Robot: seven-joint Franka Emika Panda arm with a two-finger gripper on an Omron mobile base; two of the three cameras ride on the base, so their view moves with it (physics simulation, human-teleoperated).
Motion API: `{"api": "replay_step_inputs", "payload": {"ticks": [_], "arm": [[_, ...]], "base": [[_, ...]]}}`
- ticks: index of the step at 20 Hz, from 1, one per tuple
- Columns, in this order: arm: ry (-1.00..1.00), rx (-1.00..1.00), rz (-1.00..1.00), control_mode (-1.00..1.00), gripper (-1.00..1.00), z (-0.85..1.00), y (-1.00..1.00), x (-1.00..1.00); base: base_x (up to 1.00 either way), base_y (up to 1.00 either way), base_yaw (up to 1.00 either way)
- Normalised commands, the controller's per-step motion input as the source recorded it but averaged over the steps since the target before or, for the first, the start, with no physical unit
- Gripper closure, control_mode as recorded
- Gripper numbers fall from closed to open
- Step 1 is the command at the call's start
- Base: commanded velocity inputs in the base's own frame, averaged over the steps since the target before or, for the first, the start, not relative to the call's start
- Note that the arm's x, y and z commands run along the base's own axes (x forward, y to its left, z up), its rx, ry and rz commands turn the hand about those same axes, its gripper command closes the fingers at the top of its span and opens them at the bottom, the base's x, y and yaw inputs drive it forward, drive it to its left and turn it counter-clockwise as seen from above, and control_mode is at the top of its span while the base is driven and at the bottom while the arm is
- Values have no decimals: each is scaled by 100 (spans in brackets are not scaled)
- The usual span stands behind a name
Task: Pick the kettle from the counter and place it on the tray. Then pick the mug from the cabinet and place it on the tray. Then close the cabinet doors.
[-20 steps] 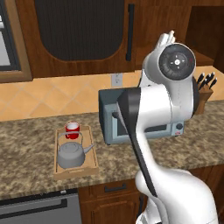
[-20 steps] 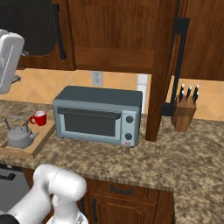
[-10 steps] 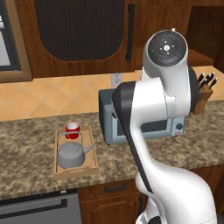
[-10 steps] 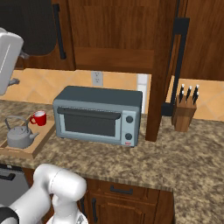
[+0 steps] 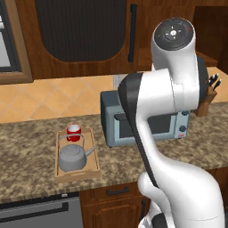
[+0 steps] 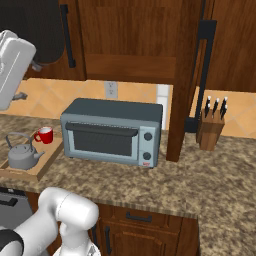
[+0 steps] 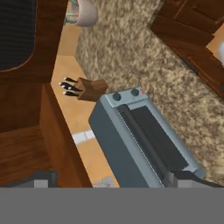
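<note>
The grey kettle (image 5: 72, 156) (image 6: 20, 156) stands on the light wooden tray (image 5: 95, 165) (image 6: 42, 169), with the small red mug (image 5: 74, 132) (image 6: 44, 135) beside it at the tray's far end. The tray lies on the speckled counter (image 5: 26, 147) (image 6: 200, 175). The cabinet (image 6: 130, 45) stands open on its right half. Its left door (image 5: 80, 31) is shut, and the right door (image 6: 182, 85) is swung out, edge-on. My gripper (image 7: 116, 178) is open and holds nothing; it is up high, looking down past the open door's edge (image 7: 54, 131) onto the toaster oven.
A grey toaster oven (image 5: 142, 127) (image 6: 112, 132) (image 7: 144, 144) sits on the counter right of the tray. A knife block (image 6: 210, 130) (image 7: 89, 89) stands beyond the open door. My own arm (image 5: 156, 111) hides much of the left base view.
My hand has risen and turned a little in front of the cabinet. Kettle, mug and tray have not moved, and the gripper has stayed open.
</note>
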Motion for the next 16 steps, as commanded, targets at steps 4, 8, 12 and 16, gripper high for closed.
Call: {"api": "replay_step_inputs", "payload": {"ticks": [4,8,12,16], "arm": [[-13,22,-10,-100,-100,-68,-52,-27],[-6,19,-11,-100,-100,-10,-33,-2],[-26,17,-4,-100,-100,-2,-45,-17],[-37,17,0,-100,-100,-35,-32,-21]], "base": [[0,0,0],[0,0,0],[0,0,0],[0,0,0]]}}
